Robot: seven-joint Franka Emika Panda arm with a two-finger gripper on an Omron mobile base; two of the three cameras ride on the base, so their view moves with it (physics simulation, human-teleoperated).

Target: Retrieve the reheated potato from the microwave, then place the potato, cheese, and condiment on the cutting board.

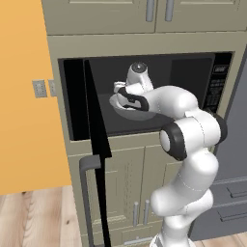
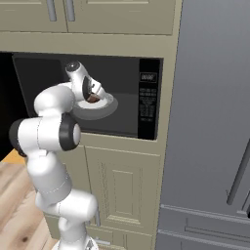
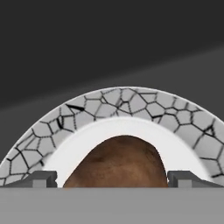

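Potato (image 3: 119, 162), a dark-brown mottled roundish lump, sits on a round plate (image 3: 131, 103) with a white centre and a grey crackle-patterned rim, inside the large black built-in microwave (image 1: 193, 72). Its dark glass door (image 1: 94, 140) with a long grey bar handle (image 1: 86, 193) hangs swung open to the left. White markings on the right-side control panel (image 2: 148, 100) are too small to read. The white arm reaches into the cavity, and the end effector (image 3: 112, 178) hangs released just over the potato, its two dark finger tips (image 3: 41, 178) spread wide on either side, not clamping it. Beige cabinets (image 2: 122, 190) frame the oven.
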